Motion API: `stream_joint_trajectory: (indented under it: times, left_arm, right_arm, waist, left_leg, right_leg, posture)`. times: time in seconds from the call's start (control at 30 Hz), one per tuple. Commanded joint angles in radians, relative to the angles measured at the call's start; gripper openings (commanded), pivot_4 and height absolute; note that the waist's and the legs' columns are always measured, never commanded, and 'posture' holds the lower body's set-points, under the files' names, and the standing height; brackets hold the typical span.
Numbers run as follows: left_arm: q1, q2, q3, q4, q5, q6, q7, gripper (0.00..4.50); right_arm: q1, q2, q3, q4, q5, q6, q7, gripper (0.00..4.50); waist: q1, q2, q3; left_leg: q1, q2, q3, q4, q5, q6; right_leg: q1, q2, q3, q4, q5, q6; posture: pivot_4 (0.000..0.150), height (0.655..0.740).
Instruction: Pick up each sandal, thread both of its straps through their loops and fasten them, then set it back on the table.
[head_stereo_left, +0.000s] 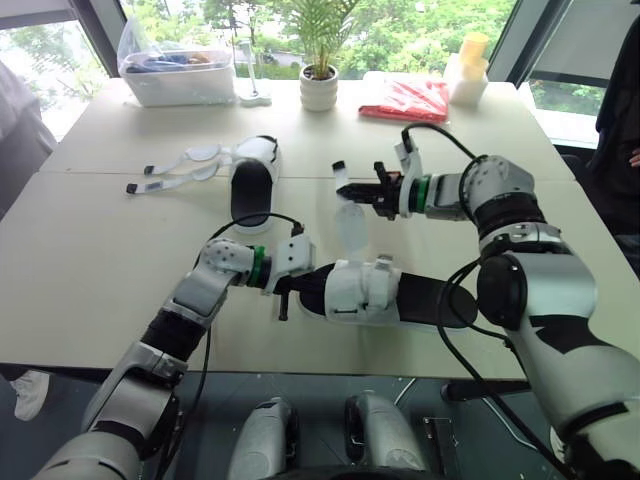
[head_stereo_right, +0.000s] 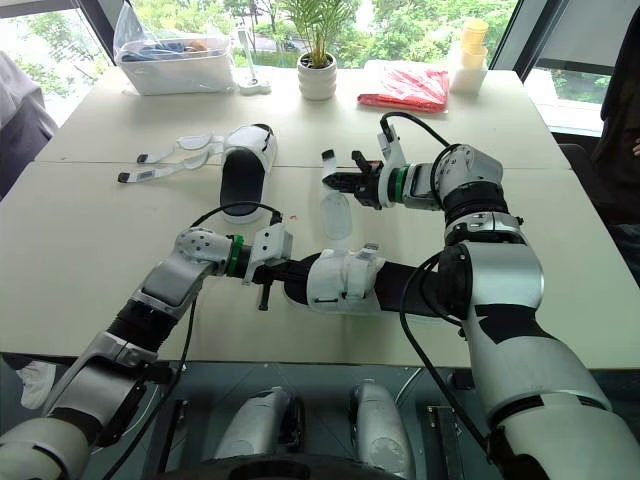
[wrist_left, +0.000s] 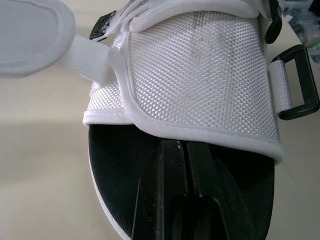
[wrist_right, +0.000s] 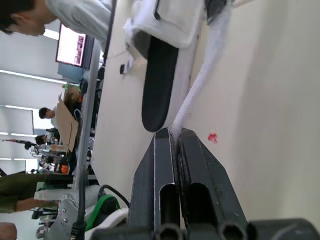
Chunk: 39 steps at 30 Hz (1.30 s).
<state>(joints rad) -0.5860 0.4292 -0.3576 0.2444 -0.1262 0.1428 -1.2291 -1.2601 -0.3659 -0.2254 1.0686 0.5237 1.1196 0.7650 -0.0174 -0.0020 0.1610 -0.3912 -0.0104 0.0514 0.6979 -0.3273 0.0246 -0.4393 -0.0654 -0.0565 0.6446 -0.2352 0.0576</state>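
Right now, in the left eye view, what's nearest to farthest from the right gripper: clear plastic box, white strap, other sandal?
1. White strap: pinched in the right gripper.
2. Other sandal: lying to its left.
3. Clear plastic box: far-left table corner.

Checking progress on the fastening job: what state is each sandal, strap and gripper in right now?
Near sandal: flat on the table, one strap drawn out, not fastened.
Strap: free end pinched and lifted off the sandal.
Far sandal: on the table, both straps spread open.
Left gripper: shut, fingers on the near sandal's insole.
Right gripper: shut on the strap.
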Motion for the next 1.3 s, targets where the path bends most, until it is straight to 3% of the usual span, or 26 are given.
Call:
stream_joint_trajectory:
  times: [0.03,0.13,0.2,0.33,0.4,0.53,0.73,0.93,1.03,1.13,1.23,1.3]
  left_arm:
    - [0.008,0.005,-0.023,0.036,0.034,0.02,0.001,0.0]
    - [-0.001,0.003,-0.024,0.05,0.034,0.016,-0.006,0.0]
    - [-0.005,0.003,-0.022,0.057,0.034,0.013,-0.01,0.0]
    - [-0.022,-0.001,-0.026,0.079,0.034,0.005,-0.023,0.0]
    - [-0.027,-0.004,-0.027,0.087,0.034,0.002,-0.027,0.0]
    - [-0.031,-0.006,-0.031,0.094,0.034,-0.004,-0.038,0.0]
    - [-0.032,-0.005,-0.034,0.103,0.035,-0.012,-0.046,0.0]
    - [-0.033,-0.006,-0.032,0.107,0.035,-0.016,-0.05,0.0]
    - [-0.031,-0.006,-0.032,0.103,0.035,-0.016,-0.051,0.0]
    - [-0.026,-0.005,-0.032,0.097,0.034,-0.014,-0.051,0.0]
    - [-0.021,-0.002,-0.033,0.089,0.032,-0.011,-0.054,0.0]
    - [-0.02,0.0,-0.034,0.085,0.031,-0.009,-0.057,0.0]
  right_arm:
    - [0.066,-0.054,0.05,-0.308,0.022,-0.062,0.146,0.08]
    - [0.243,-0.101,0.151,-0.673,0.004,-0.187,0.25,0.08]
    - [0.327,-0.127,0.186,-0.816,-0.004,-0.242,0.279,0.08]
    - [0.616,-0.203,0.291,-1.126,-0.181,-0.711,0.349,0.08]
    - [0.679,-0.22,0.327,-1.145,-0.278,-0.905,0.335,0.08]
    - [0.715,-0.278,0.423,-1.042,-0.526,-1.478,0.309,0.08]
    - [0.641,-0.315,0.46,-0.835,-0.764,-1.955,0.147,0.08]
    - [0.565,-0.32,0.419,-0.783,-1.013,-2.395,-0.088,0.08]
    - [0.564,-0.325,0.407,-0.757,-1.15,-2.49,-0.173,0.08]
    - [0.577,-0.308,0.4,-0.772,-1.239,-2.433,-0.249,0.08]
    - [0.576,-0.31,0.407,-0.791,-1.425,-2.303,-0.352,0.08]
    - [0.569,-0.321,0.418,-0.768,-1.447,-2.252,-0.397,0.08]
  waist:
    - [0.002,0.0,0.0]
    - [0.007,0.0,0.0]
    - [0.004,0.001,0.0]
    - [0.007,0.001,-0.001]
    - [0.007,0.001,-0.001]
    - [0.006,0.001,0.0]
    - [0.007,-0.001,0.001]
    - [0.007,-0.001,0.001]
    - [0.008,-0.002,0.001]
    - [0.007,-0.002,0.001]
    - [0.008,-0.002,0.001]
    - [0.008,-0.002,0.001]
  left_leg:
    - [0.0,0.0,0.0,0.0,0.0,0.0]
    - [-0.001,0.0,0.0,0.0,0.0,0.0]
    - [-0.002,0.0,0.0,0.0,0.0,0.001]
    - [-0.001,0.0,0.0,0.0,0.0,0.001]
    - [-0.001,0.0,0.0,0.0,0.0,0.001]
    - [0.0,0.0,0.001,0.002,0.0,0.0]
    - [0.002,0.0,0.001,0.002,0.001,0.0]
    - [0.002,0.0,0.001,0.002,0.001,0.0]
    - [0.002,0.0,0.002,0.002,0.002,-0.002]
    - [0.003,0.0,0.002,0.002,0.003,-0.003]
    - [0.003,0.0,0.002,0.002,0.003,-0.004]
    - [0.003,0.0,0.002,0.002,0.004,-0.005]
  right_leg:
    - [0.0,0.0,0.0,0.0,0.0,0.0]
    - [-0.001,0.0,0.0,0.0,0.0,0.0]
    - [-0.001,0.0,0.0,0.0,0.0,0.0]
    - [-0.001,0.0,-0.001,0.0,0.0,0.0]
    - [0.0,0.0,-0.001,0.0,0.0,0.0]
    - [0.0,0.001,-0.001,0.0,0.0,0.0]
    - [0.002,0.003,-0.001,0.0,0.0,0.001]
    - [0.002,0.004,-0.001,0.0,0.0,0.001]
    - [0.003,0.004,-0.001,0.0,0.0,0.001]
    - [0.004,0.004,-0.001,0.0,0.0,0.001]
    - [0.004,0.004,-0.001,0.001,-0.001,0.001]
    - [0.004,0.004,-0.001,0.001,-0.001,0.001]
  posture:
    - [0.15,0.7241]
    - [0.15,0.7241]
    - [0.15,0.7241]
    - [0.15,0.7241]
    - [0.15,0.7241]
    - [0.15,0.7241]
    - [0.15,0.7241]
    - [0.15,0.7241]
    - [0.15,0.7241]
    - [0.15,0.7241]
    - [0.15,0.7241]
    - [0.15,0.7241]
